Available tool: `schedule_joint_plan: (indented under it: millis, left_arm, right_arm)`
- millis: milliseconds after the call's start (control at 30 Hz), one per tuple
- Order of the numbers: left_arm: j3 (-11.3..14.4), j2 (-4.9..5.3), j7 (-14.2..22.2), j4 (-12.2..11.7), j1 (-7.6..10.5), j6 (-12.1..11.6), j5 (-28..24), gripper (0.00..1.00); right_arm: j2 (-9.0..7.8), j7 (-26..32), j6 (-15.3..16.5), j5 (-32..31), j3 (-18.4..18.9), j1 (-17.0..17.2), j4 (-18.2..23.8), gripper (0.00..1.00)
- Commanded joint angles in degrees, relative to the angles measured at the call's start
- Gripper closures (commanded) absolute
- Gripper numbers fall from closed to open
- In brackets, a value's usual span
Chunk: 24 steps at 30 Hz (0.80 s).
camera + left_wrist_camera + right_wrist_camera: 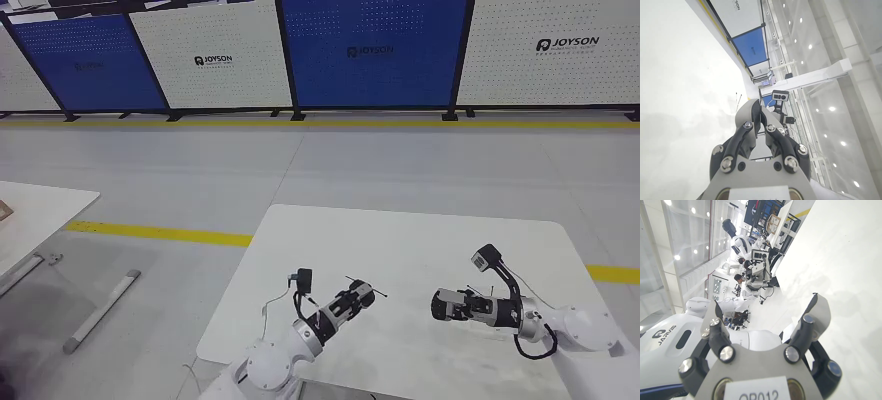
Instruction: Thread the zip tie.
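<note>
The top view looks down on the table [420,250]; both wrist views (rolled sideways) skim it, facing each other.

A white table [420,240] stands on the grey floor [200,170]. At its 9 o'clock, well apart, is the corner of a second white table [40,205], with a grey bar [100,310] lying on the floor between them. A yellow floor line [160,233] runs from 9 to 3 o'clock. At 12 o'clock stand blue pegboard panels [375,50] and white pegboard panels [215,55].
</note>
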<state>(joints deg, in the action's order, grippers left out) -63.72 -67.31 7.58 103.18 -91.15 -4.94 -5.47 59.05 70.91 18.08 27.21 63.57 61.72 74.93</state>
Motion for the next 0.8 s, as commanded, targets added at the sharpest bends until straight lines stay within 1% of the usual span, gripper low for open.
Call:
schedule_joint_plan:
  millis: [0,67,267,333,400,467,567,633,667,767]
  left_arm:
    - [1.31,-0.26,-2.03,-0.19,0.39,1.13,2.04,1.0]
    - [1.88,-0.45,-2.35,-0.48,0.76,0.59,1.22,1.0]
    - [1.88,-0.45,-2.35,-0.48,0.76,0.59,1.22,1.0]
    - [1.88,-0.45,-2.35,-0.48,0.76,0.59,1.22,1.0]
    - [1.88,-0.45,-2.35,-0.48,0.76,0.59,1.22,1.0]
    - [1.88,-0.45,-2.35,-0.48,0.76,0.59,1.22,1.0]
    - [1.88,-0.45,-2.35,-0.48,0.76,0.59,1.22,1.0]
    - [1.88,-0.45,-2.35,-0.48,0.76,0.59,1.22,1.0]
    - [1.88,-0.45,-2.35,-0.48,0.76,0.59,1.22,1.0]
    - [1.88,-0.45,-2.35,-0.48,0.76,0.59,1.22,1.0]
  right_arm:
    - [0.0,0.0,0.0,0.0,0.0,0.0,0.0,0.0]
    - [0.0,0.0,0.0,0.0,0.0,0.0,0.0,0.0]
    - [0.01,-0.21,0.04,-0.1,-0.05,0.08,0.22,0.0]
    - [-0.18,-0.6,1.08,-3.3,0.0,0.3,1.99,0.0]
    - [-0.59,-0.72,1.4,-6.98,0.86,0.33,3.7,0.0]
    - [-1.28,0.59,1.4,-10.65,2.61,0.56,5.86,0.0]
    - [-2.24,3.19,1.4,-14.41,5.07,0.81,7.98,0.0]
    - [-2.65,5.4,0.26,-18.98,5.08,-0.3,8.9,0.0]
    - [-2.69,4.73,-0.96,-21.51,4.76,-0.89,9.22,0.0]
    - [-2.69,4.73,-0.96,-21.51,4.76,-0.89,9.22,0.0]
